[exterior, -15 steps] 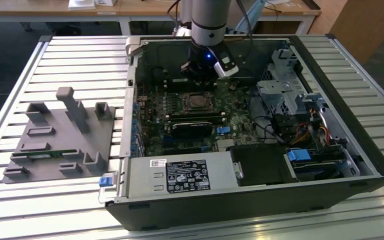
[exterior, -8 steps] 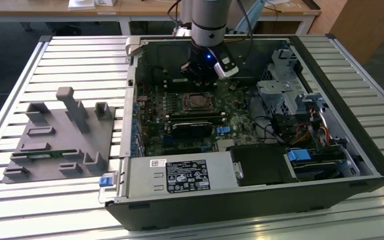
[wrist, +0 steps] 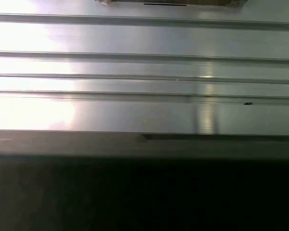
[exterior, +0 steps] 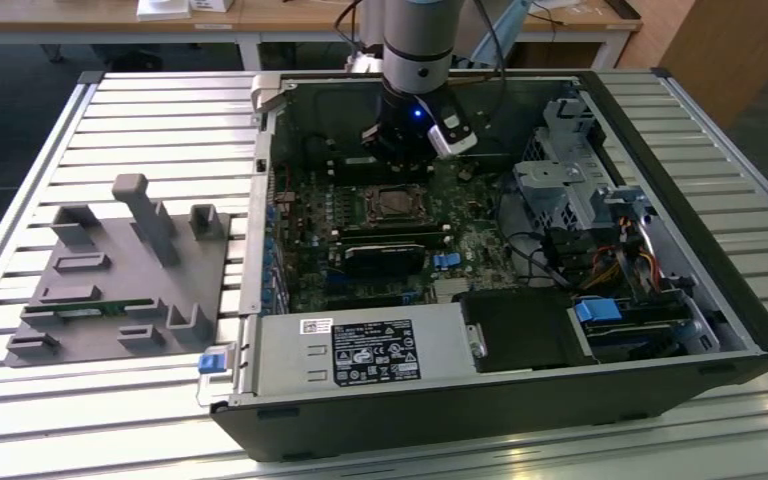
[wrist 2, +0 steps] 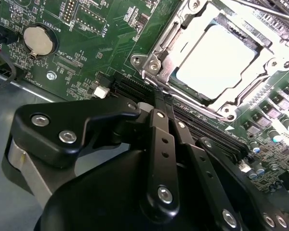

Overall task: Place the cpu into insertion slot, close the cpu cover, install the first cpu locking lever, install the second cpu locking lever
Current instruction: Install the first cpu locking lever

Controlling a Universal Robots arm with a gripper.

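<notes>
The cpu (wrist 2: 216,60), a flat silver-grey square, lies in the insertion slot (exterior: 391,203) on the green board. The cpu cover (wrist 2: 191,25), a silver frame with a window, lies flat over the chip's edges. A thin metal lever rod (wrist 2: 272,10) runs along one side of the socket. In the second wrist view my gripper (wrist 2: 160,98) sits just off a corner of the socket, its two black fingers (wrist 2: 159,139) pressed together with nothing between them. In the exterior view the gripper (exterior: 400,165) hangs inside the case just behind the socket.
The open computer case (exterior: 651,130) lies on a slatted aluminium table (wrist: 144,67). A black ribbed block (exterior: 387,250) sits in front of the socket. Also nearby: a coin battery (wrist 2: 37,39), a long black slot (wrist 2: 212,132), a power supply (exterior: 357,350), a drive cage (exterior: 571,180). A grey fixture (exterior: 117,270) stands on the exterior view's left.
</notes>
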